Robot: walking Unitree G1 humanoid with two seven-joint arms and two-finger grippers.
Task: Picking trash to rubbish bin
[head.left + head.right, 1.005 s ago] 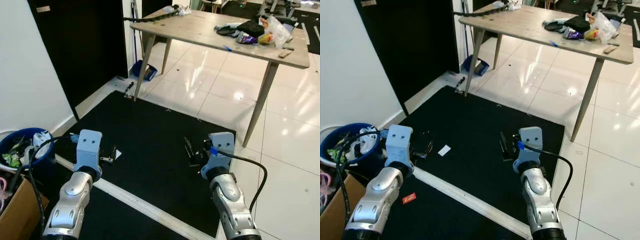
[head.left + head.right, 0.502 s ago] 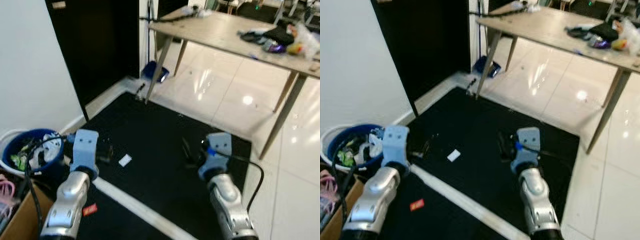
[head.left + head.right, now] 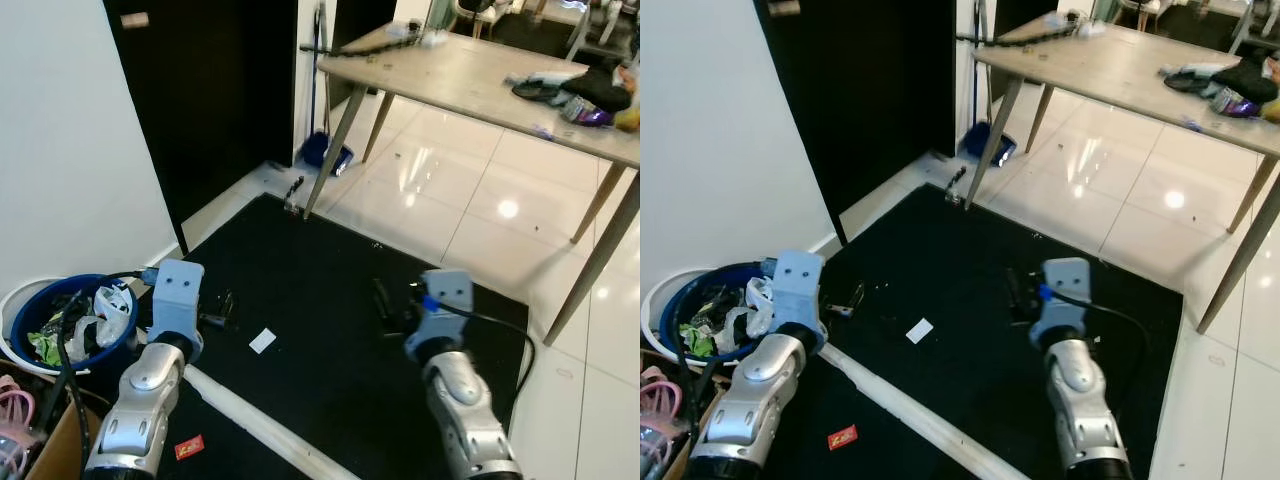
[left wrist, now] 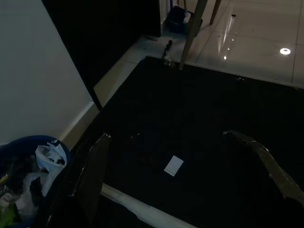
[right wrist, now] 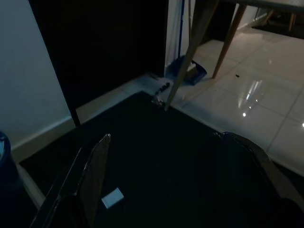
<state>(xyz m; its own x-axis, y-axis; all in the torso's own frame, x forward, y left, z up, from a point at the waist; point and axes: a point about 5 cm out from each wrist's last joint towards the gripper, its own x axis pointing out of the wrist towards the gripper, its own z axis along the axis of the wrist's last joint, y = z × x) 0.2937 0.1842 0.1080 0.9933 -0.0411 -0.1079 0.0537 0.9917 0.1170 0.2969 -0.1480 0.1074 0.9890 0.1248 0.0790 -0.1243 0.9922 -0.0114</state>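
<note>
Item of trash: a small white scrap of paper [image 3: 262, 341] lies flat on the black mat [image 3: 330, 270], between the two arms and nearer the left one. A second item, a small red wrapper [image 3: 189, 447], lies on the dark floor on the near side of the white floor strip [image 3: 250, 416]. The rubbish bin [image 3: 680, 300], blue and already holding litter, stands at near left against the white wall [image 3: 70, 150], so both items sit close to it.

Left hand [image 4: 178, 166]: raised forward above the mat, fingers spread apart, holding nothing; the scrap lies between its fingers as sighted from its wrist. Right hand [image 5: 161, 171]: likewise forward, open and empty, well right of the scrap.

Judgement: nothing is grasped yet; the left hand is better placed for the scrap.
</note>
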